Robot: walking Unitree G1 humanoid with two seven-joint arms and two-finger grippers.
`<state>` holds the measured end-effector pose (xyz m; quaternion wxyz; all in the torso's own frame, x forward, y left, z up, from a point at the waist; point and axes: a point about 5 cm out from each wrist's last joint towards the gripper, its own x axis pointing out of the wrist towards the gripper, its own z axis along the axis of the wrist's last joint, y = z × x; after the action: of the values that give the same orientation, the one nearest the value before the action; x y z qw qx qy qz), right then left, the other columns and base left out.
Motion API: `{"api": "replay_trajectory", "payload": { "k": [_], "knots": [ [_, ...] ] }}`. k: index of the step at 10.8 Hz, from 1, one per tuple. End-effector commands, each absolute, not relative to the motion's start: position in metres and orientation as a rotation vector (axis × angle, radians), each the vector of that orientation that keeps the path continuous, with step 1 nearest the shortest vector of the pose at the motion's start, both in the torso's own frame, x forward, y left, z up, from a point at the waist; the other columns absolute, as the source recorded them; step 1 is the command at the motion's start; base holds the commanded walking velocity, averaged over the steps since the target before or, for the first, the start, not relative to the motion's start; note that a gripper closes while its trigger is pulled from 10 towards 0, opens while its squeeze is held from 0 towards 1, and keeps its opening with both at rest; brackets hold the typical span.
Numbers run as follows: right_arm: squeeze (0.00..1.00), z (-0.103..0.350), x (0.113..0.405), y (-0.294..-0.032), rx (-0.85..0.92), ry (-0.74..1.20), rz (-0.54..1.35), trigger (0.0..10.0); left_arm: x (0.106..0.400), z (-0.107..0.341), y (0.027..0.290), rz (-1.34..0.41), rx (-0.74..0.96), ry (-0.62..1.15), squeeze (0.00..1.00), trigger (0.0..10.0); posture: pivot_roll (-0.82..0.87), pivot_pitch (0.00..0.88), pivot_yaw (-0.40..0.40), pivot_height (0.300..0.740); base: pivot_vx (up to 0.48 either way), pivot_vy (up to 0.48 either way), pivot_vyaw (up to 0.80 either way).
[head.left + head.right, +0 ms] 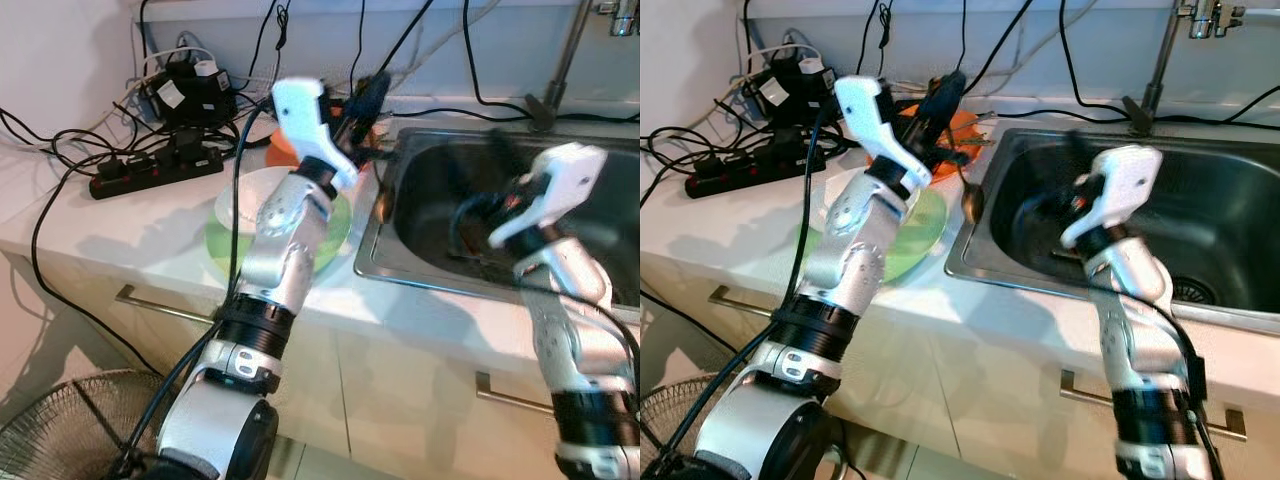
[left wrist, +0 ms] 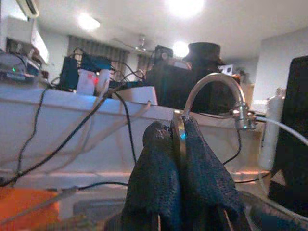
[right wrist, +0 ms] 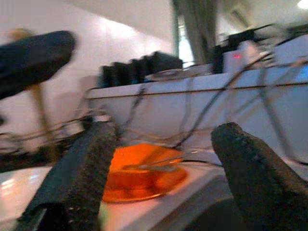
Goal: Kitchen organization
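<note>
We pinch what seems a spoon in the left gripper; the right gripper, spread, moves over the sink.

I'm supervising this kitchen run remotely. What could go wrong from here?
The left pincer grips a thin metal utensil only at its tip; it might slip and drop onto the orange plate or into the sink. The power strip and tangled cables lie on the counter near the sink, so splashes or snagging are a hazard. The right pincer, open, looks blurred over the basin.
</note>
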<state>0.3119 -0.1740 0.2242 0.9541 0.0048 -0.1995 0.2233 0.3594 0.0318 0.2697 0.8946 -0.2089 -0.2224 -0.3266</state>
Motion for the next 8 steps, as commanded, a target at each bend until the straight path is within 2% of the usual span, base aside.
{"api": "replay_trajectory", "payload": {
  "k": [1,2,3,8],
  "knots": [
    [1.0,0.223,0.305,-0.159,0.003,-0.383,0.584,10.0,0.357,0.27,0.031,-0.699,-0.466,-0.458,0.0,10.0,0.0,0.0,0.155,0.74,0.0,0.0,0.0],
    [0.7,0.218,0.299,-0.149,-0.01,-0.35,0.671,10.0,0.355,0.269,0.029,-0.711,-0.464,-0.452,0.0,10.0,0.0,0.0,0.157,0.74,0.0,0.0,0.0],
    [0.0,0.211,0.293,-0.139,-0.038,-0.328,0.74,10.0,0.355,0.268,0.027,-0.725,-0.47,-0.438,0.0,10.0,0.0,0.0,0.16,0.74,0.0,0.0,0.0],
    [0.0,0.209,0.298,-0.127,-0.049,-0.327,0.701,10.0,0.341,0.258,0.006,-0.862,-0.437,-0.357,0.0,10.0,0.01,0.0,0.165,0.74,0.0,0.0,0.0]
  ]
}}
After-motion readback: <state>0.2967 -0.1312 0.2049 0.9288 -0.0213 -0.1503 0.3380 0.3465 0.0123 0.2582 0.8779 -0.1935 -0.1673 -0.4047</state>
